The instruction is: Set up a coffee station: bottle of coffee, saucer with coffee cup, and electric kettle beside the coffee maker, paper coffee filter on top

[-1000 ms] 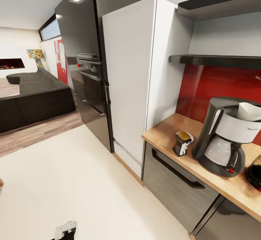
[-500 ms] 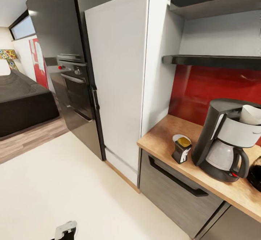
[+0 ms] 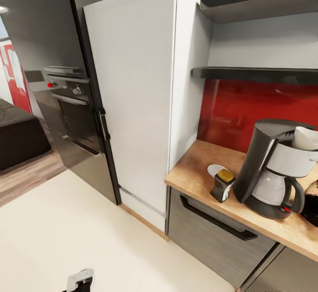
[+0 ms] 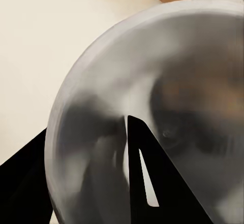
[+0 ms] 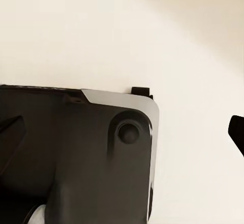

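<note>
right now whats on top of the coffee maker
A white paper coffee filter sits in the top of the coffee maker, its rim standing above the silver housing. Its lower part is hidden inside the housing.

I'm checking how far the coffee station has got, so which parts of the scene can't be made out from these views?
- Electric kettle: head view, cut off by the right edge.
- Saucer: head view, partly behind the bottle of coffee; no cup visible on it.
- Round pale object: left wrist view, too blurred to identify, dark fingers across it.
- Right wrist view: fingers' state unclear.
</note>
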Controlling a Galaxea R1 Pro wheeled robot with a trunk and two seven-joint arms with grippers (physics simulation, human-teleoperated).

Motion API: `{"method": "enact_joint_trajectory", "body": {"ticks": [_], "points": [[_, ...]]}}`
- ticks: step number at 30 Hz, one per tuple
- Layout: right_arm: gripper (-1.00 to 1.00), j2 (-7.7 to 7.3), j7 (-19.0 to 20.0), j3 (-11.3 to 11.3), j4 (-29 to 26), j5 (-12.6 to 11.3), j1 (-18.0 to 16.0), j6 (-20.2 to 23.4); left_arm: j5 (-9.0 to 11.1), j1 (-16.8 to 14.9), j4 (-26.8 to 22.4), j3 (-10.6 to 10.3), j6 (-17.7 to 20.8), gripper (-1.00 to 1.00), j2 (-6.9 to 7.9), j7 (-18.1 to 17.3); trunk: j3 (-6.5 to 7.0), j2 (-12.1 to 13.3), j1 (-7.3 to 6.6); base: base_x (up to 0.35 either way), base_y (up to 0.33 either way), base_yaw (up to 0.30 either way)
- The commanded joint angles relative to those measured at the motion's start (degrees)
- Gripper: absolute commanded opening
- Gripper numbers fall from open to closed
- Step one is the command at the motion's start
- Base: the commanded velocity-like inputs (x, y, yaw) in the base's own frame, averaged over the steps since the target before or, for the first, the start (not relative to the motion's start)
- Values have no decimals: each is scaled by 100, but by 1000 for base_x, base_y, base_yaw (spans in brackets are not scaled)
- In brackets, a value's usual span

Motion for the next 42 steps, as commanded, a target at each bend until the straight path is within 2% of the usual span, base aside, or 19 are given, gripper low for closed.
{"method": "enact_joint_trajectory", "body": {"ticks": [1, 33, 42], "points": [[100, -2, 17, 47, 9, -56, -7, -20, 27, -3, -1, -21, -17, -100, 2, 29, -12, -11, 5, 150, 286, -259], [100, -2, 17, 47, 8, -56, -7, -16, 38, -3, -1, -12, -17, -100, 9, 31, -12, -11, 5, 108, 296, -261], [100, -2, 17, 47, 9, -56, -7, -16, 32, -3, -1, -17, -17, -100, 9, 34, -12, -11, 5, 17, 65, -262]]}}
